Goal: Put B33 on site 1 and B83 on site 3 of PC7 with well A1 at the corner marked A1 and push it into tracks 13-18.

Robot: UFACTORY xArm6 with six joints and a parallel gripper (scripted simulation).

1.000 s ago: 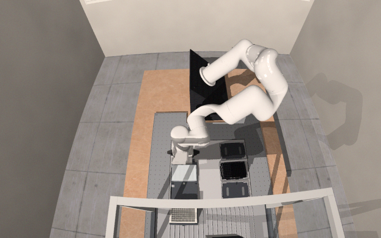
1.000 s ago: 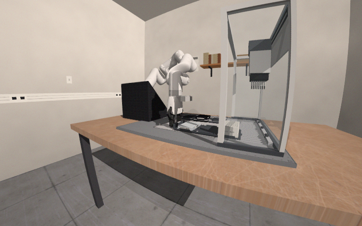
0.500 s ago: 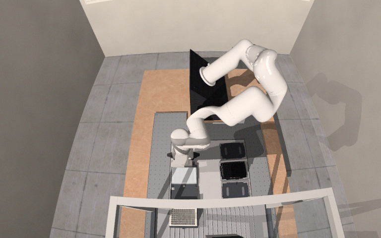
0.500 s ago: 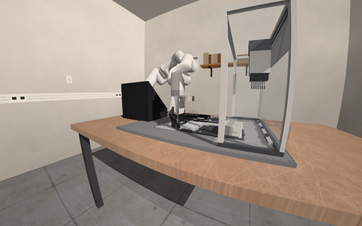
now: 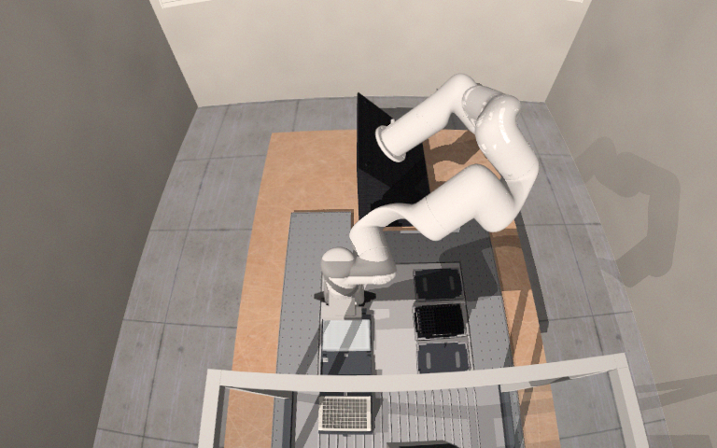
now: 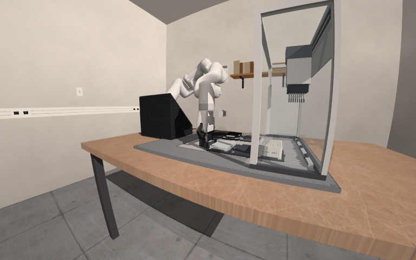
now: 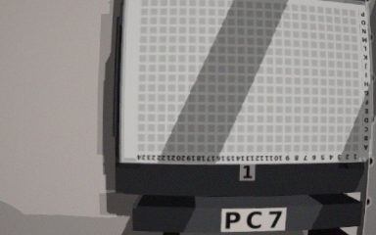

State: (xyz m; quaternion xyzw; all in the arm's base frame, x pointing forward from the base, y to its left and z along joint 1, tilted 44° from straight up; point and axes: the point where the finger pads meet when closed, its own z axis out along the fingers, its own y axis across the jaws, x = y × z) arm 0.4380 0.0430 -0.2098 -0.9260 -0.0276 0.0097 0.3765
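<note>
The instrument frame (image 5: 412,379) spans the rails; carrier PC7 (image 7: 252,219) lies partly pushed under it, B83 (image 5: 344,413) on its far site, B33 (image 7: 240,78) on site 1. The gripper (image 6: 202,138) is closed on the handle, gripping it.

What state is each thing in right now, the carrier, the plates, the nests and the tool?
PC7 carrier: far end under the instrument frame, handle end on the apron.
384-well plate: flat on site 1.
Deep-well block: on the carrier's far site, inside the frame.
Site 2: empty.
Middle nest: holds a dark plate.
Near nest: empty.
Far nest: empty.
Tool: closed, holding the handle.
</note>
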